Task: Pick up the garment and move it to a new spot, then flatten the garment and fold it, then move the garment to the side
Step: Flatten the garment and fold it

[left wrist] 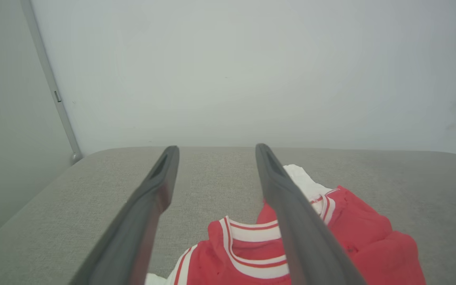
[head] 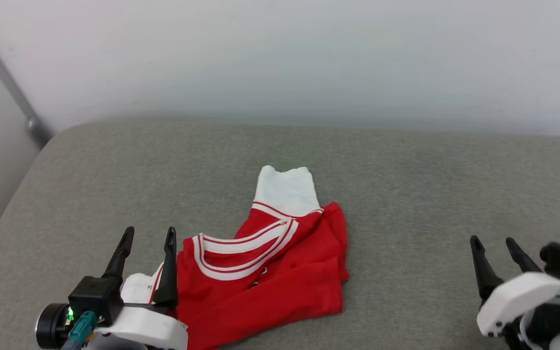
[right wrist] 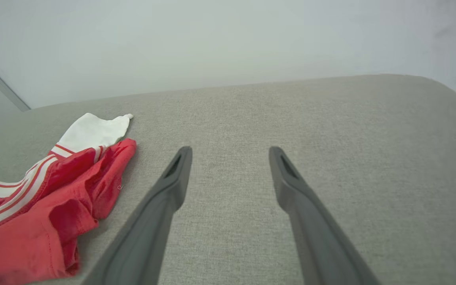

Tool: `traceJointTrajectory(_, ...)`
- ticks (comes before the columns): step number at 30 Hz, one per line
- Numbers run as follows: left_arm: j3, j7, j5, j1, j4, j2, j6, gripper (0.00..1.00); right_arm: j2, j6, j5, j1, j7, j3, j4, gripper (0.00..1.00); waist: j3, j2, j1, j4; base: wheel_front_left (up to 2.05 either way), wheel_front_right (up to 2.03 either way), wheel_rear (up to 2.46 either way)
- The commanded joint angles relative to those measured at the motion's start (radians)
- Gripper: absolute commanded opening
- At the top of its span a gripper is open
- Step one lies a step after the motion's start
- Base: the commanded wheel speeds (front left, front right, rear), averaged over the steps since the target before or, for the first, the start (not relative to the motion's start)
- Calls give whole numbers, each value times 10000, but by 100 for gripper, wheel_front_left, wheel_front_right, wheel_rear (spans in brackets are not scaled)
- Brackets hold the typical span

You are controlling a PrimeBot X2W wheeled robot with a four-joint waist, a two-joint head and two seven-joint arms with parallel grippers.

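Your left gripper [head: 149, 229] stands with its two dark fingers spread wide and nothing between them. It hangs over the near left part of the grey cushion [head: 406, 170]. In the head view its right finger [head: 168, 272] crosses the left edge of the garment [head: 270, 262]. In the left wrist view the same finger runs in front of the striped neckline, and you cannot tell whether it touches the cloth.

Your right gripper [head: 493, 239] is equally wide apart and empty. It sits over bare fabric toward the cushion's near right side, well apart from the garment.

The garment lies crumpled on the cushion, a little left of the middle and toward the near edge. Its red body is bunched in loose folds, and the red-and-white striped trim faces up. One white sleeve [head: 286, 189] points toward the cushion's back edge; another patch of white [head: 136, 287] shows just beside your left gripper's body.

Beyond the back edge rises a plain pale wall [head: 309, 58]. A grey metal strip [head: 12, 92] slants down it to the cushion's back left corner.
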Motion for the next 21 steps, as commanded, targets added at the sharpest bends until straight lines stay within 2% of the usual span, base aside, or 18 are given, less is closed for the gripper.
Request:
traceJointTrajectory(1, 6, -56, 73, -180, 33, -65, -69, 100, 10, -5, -102, -275, 207, 8, 113, 100, 202, 0, 0, 294, 0, 0, 0)
traceJointTrajectory(6, -16, -68, 229, -509, 213, -404, -329, 100, -160, -7, 365, -1777, 1743, 352, 999, 100, 760, 0, 0, 960, 0, 0, 0)
traceJointTrajectory(15, 82, -61, 539, -970, 710, -1146, -895, 100, -951, -7, 1612, -4046, 4927, 1963, 2876, 100, 1471, 0, 0, 2023, 0, 0, 0)
traceJointTrajectory(21, 222, -61, 748, -1255, 1051, -1651, -1309, 100, -1101, -7, 1985, -4945, 5973, 2584, 3983, 100, 1875, 0, 0, 2504, 0, 0, 0)
